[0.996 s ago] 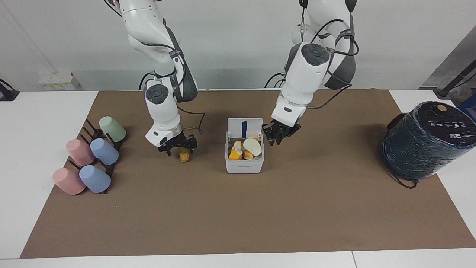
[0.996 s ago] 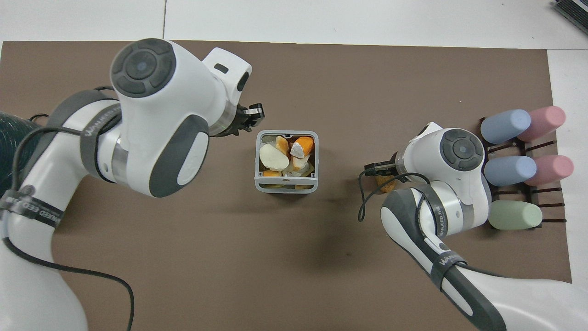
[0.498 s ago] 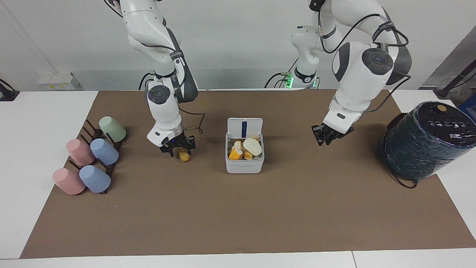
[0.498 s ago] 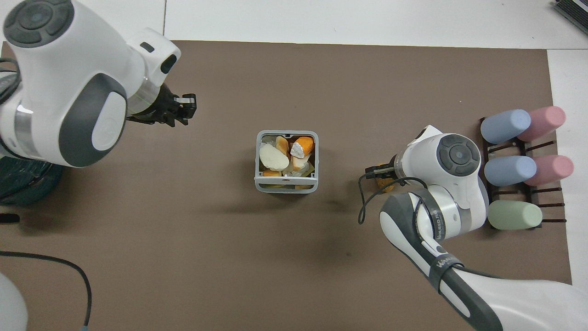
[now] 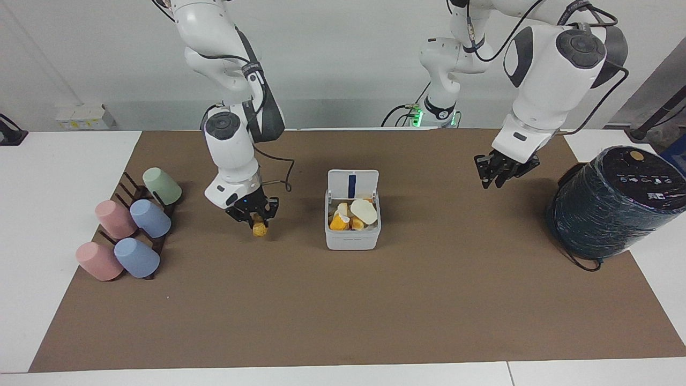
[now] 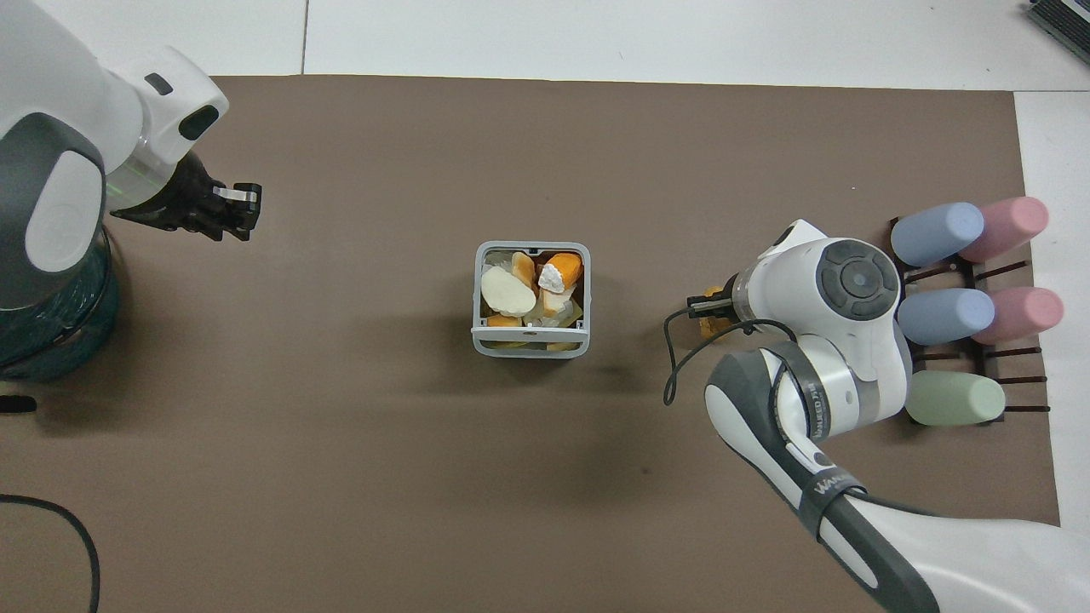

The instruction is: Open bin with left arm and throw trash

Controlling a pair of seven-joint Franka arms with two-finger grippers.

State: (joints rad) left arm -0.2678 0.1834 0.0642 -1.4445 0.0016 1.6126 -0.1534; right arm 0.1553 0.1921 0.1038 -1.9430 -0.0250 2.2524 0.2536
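The bin (image 5: 352, 239) is a small white box in the middle of the brown mat, its lid (image 5: 352, 185) standing open on the robots' side. Inside lie a pale cream lump (image 5: 363, 210) and orange pieces (image 5: 338, 222); from above the bin (image 6: 530, 347) shows the same cream lump (image 6: 507, 292) and an orange piece (image 6: 564, 266). My right gripper (image 5: 257, 220) is shut on a golden-brown piece of trash (image 5: 260, 230), low over the mat between bin and cups. Overhead, that gripper (image 6: 705, 305) mostly hides the trash (image 6: 708, 322). My left gripper (image 5: 498, 171) hangs over bare mat near the dark cylinder, also seen overhead (image 6: 234, 204).
A big dark wrapped cylinder (image 5: 611, 203) stands at the left arm's end of the table. Several pastel cups lie on a dark rack (image 5: 134, 225) at the right arm's end. A black cable (image 6: 681, 358) loops from the right wrist over the mat.
The left arm swung away from the bin toward the dark cylinder and rose. The right gripper closed on the golden-brown lump, which has shifted slightly with it.
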